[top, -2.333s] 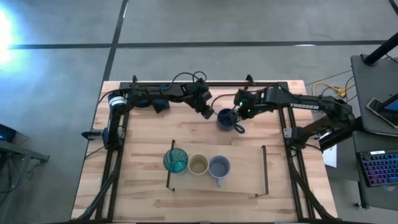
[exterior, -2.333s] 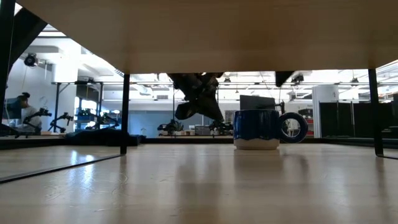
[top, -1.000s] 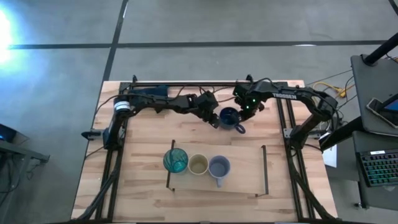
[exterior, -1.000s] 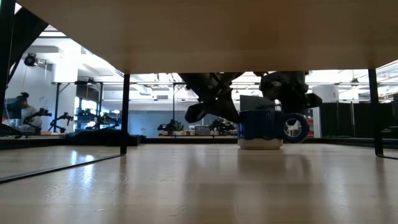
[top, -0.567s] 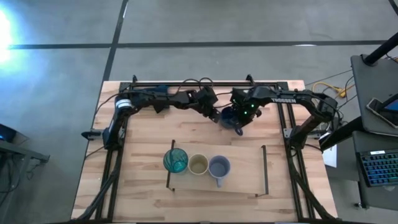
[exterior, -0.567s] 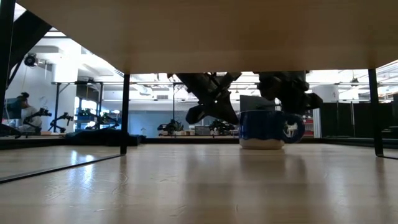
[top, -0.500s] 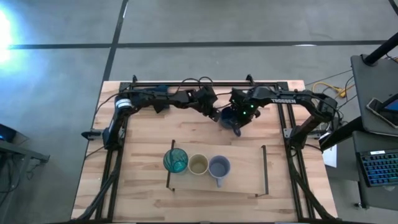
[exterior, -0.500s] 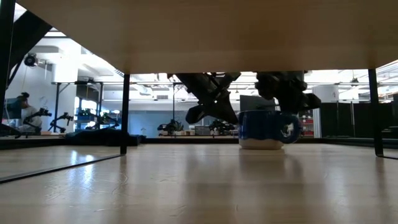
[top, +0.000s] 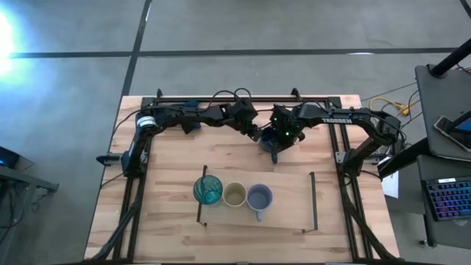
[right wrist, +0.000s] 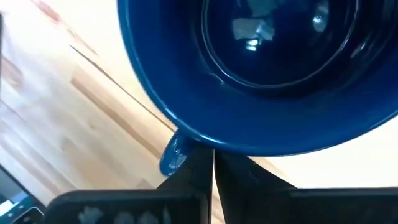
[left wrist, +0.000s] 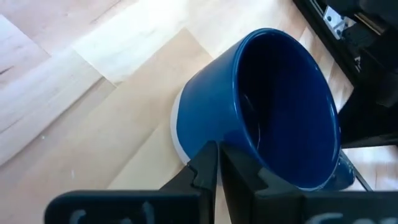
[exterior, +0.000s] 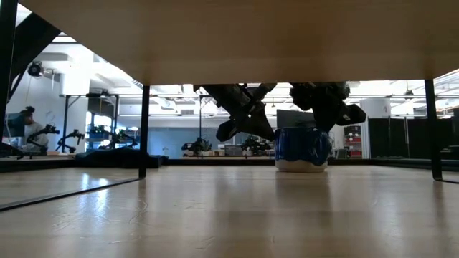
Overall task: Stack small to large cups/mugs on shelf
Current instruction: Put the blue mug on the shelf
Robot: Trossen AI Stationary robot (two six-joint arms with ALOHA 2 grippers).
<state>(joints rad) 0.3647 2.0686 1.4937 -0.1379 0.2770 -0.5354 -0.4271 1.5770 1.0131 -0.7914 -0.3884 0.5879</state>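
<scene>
**Last Mug Waits Behind the Shelf as Both Arms Close In**

Three of the four vessels already stand in a row on the shelf [top: 294, 199]: the teal tumbler [top: 207, 191] at the railed end, the small olive-tan cup [top: 235, 195] touching it, and the lavender-grey mug [top: 259, 197] next, its handle pointing toward the table's front edge. The rest of the board beyond the lavender-grey mug is bare. The wide dark blue mug [exterior: 297, 147] is upright on the tabletop [top: 169, 162] behind the shelf, near the far middle of the table. Both arms crowd it. The left gripper [left wrist: 217, 163] has its jaws pressed together, the tips just beside the mug's wall and gripping nothing. The right gripper [right wrist: 211, 167] hangs over the mug from the other side, jaws likewise pinched narrow, tips at the rim where the handle joins; whether they pinch the handle itself cannot be told from here.

The step in hand looks to be securing the blue mug, the largest and last. The next move, by my reading, calls for a firm hold on rim or handle, a lift clear of the tabletop, and a carry to the open spot beside the lavender-grey mug without knocking the row.
</scene>
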